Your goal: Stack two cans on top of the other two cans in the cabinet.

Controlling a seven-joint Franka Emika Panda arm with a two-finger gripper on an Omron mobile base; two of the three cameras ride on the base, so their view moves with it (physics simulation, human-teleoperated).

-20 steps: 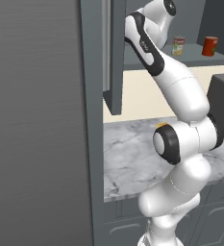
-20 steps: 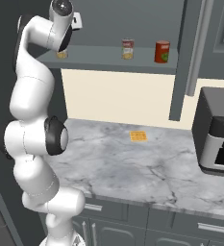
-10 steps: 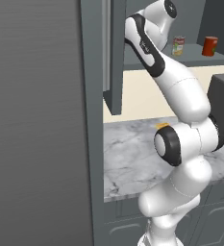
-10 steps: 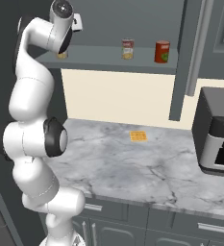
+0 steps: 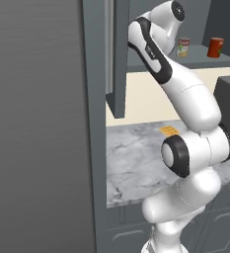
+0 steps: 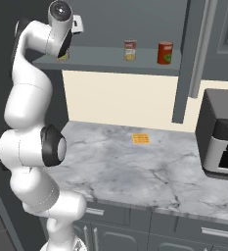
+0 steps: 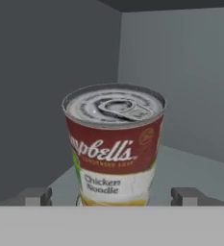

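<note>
Red-and-white can (image 7: pixel 114 144) stands upright between the end effector's (image 7: pixel 112 196) spread fingertips.

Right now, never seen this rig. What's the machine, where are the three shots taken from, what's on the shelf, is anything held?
It's a rendered kitchen. The white robot arm stands on a mobile base; two cameras behind it look from left and right, a third looks along its hand. The cabinet shelf carries a soup can and a plain red can. In the hand view a chicken noodle soup can stands upright between the open fingers; nothing is gripped. Below, a marble counter carries a small orange pad and a grey appliance.
</note>
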